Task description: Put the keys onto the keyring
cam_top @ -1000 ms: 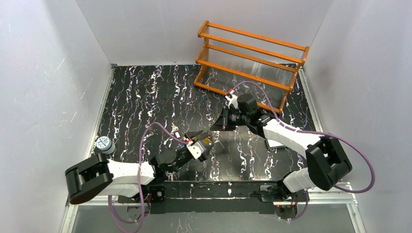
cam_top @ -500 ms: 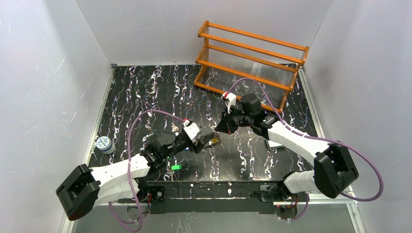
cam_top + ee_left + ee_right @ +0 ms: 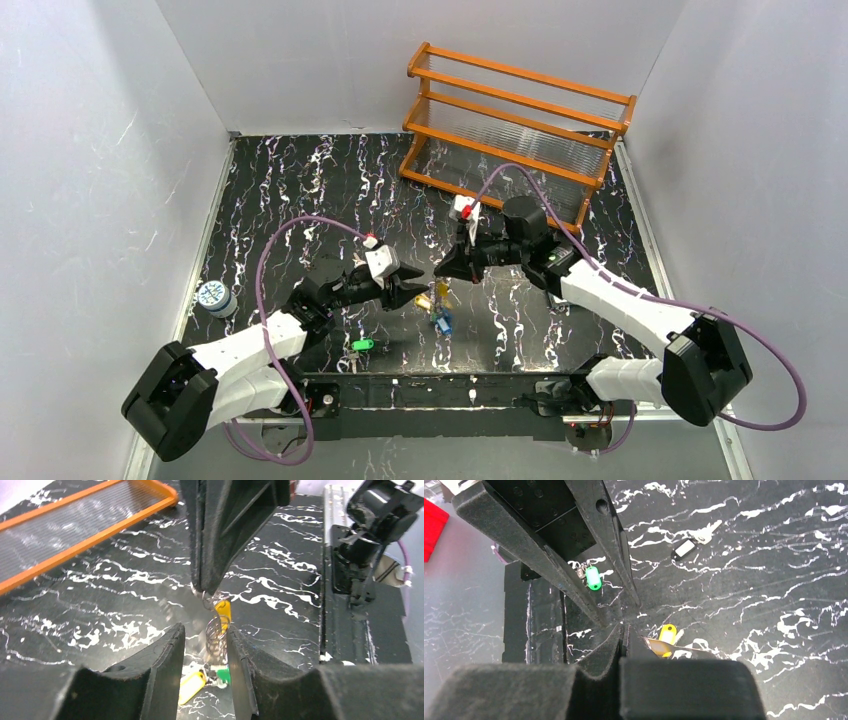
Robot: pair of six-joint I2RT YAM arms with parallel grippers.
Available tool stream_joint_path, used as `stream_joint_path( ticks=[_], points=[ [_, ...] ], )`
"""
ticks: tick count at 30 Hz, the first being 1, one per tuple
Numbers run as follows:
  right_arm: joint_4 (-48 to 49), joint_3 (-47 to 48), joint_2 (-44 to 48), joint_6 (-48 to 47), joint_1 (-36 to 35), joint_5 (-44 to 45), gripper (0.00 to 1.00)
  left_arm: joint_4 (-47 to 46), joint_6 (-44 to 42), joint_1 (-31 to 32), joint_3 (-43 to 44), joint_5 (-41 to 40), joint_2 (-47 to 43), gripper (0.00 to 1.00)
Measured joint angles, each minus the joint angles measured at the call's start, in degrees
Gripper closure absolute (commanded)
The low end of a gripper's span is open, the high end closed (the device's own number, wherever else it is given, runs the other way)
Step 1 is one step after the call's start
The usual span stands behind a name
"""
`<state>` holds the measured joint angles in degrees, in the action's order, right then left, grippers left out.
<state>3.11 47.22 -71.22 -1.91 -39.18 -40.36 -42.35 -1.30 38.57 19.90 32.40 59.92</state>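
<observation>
My right gripper (image 3: pixel 441 274) is shut on the top of the keyring (image 3: pixel 215 634), a pale wire loop that hangs below it. A yellow-headed key (image 3: pixel 437 298) and a blue one (image 3: pixel 443 322) dangle from the keyring. My left gripper (image 3: pixel 417 288) is open right beside it, and the left wrist view shows the keyring between my left fingers (image 3: pixel 165 660) with a gap on each side. A green key (image 3: pixel 360 345) lies on the mat near my left arm. A dark-headed key (image 3: pixel 684 548) lies apart on the mat.
An orange wooden rack (image 3: pixel 520 120) stands at the back right. A round blue-white can (image 3: pixel 212 296) sits at the left edge of the black marbled mat (image 3: pixel 290 200). White walls close in three sides. The black base rail (image 3: pixel 450 385) runs along the near edge.
My left gripper has closed partway beside the keys. The yellow and blue keys now hang lower under my right gripper.
</observation>
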Motion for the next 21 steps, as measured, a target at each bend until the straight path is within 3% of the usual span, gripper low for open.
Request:
stream_joint_path(
  ticks=[8, 21],
  points=[
    [8.6, -6.1, 4.1, 1.5, -0.1, -3.5, 0.99, -8.5, -0.1, 0.0, -3.4, 6.9, 0.0, 0.77],
    [15.9, -7.7, 5.1, 4.9, -0.1, -6.3, 0.99, -21.5, 6.5, 0.0, -6.3, 6.1, 1.6, 0.70]
  ],
)
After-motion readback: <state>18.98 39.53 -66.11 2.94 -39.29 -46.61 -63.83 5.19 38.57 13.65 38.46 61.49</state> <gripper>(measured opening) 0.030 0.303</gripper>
